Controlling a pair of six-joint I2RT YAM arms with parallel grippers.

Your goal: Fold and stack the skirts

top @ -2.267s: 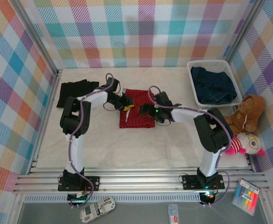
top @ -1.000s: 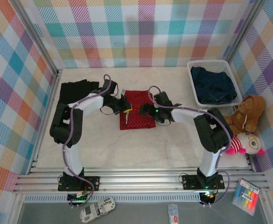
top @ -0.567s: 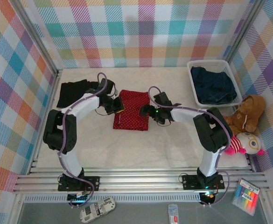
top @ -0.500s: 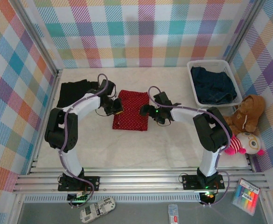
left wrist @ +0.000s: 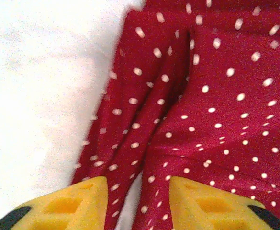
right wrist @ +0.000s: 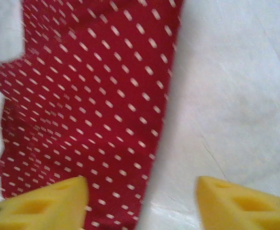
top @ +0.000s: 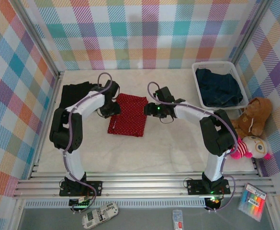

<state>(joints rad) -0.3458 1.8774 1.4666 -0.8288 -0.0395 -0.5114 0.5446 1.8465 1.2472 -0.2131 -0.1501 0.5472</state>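
**A:** Red skirt is folded flat on the worktop, lying a little askew. One hand sits at each side of it.

**B:** What is the left hand doing?

**A:** It's at the red skirt's left edge, low over the cloth. Its yellow fingers stand apart and a ridge of dotted fabric runs up between them. They aren't pinching it.

**B:** And the right hand?

**A:** It's over the red skirt's right edge, spread wide. One finger is above the dots and the other above bare worktop, so the hem runs through the gap. Nothing is clamped there either.

**B:** Where are the other garments?

**A:** The black skirt lies left of the red skirt, near its far corner. The left arm crosses between them, so I can't tell whether they touch. Well to the right of the red skirt is the basket, with denim heaped inside.

**B:** Anything beyond that?

**A:** A bear, farther right again from the red skirt, just past the basket's near corner.
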